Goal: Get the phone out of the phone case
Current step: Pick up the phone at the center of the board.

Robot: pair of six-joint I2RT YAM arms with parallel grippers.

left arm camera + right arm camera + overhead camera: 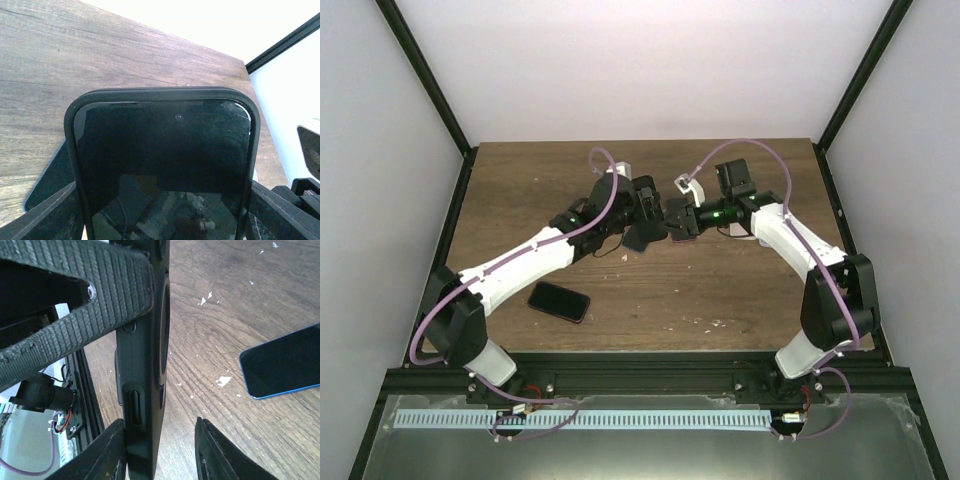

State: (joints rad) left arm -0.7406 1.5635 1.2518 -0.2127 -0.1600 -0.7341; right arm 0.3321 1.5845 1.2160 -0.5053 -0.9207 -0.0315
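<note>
A black phone case (162, 97) with a glossy dark screen (160, 150) inside its rim is held upright above the table's middle (645, 236). My left gripper (162, 222) is shut on the case's two sides; its fingers (45, 215) show at the lower corners. In the right wrist view the case (142, 365) is seen edge-on. My right gripper (160, 452) is open astride that edge: its left finger (107, 455) touches the case, the right finger stands apart. In the top view the right gripper (678, 222) meets the left gripper (642, 212).
A second dark phone (558, 300) with a blue edge lies flat on the wooden table near the left arm; it also shows in the right wrist view (285, 365) and in the left wrist view (47, 177). White specks (223, 381) dot the wood. A black frame rail (85, 385) runs along the table edge.
</note>
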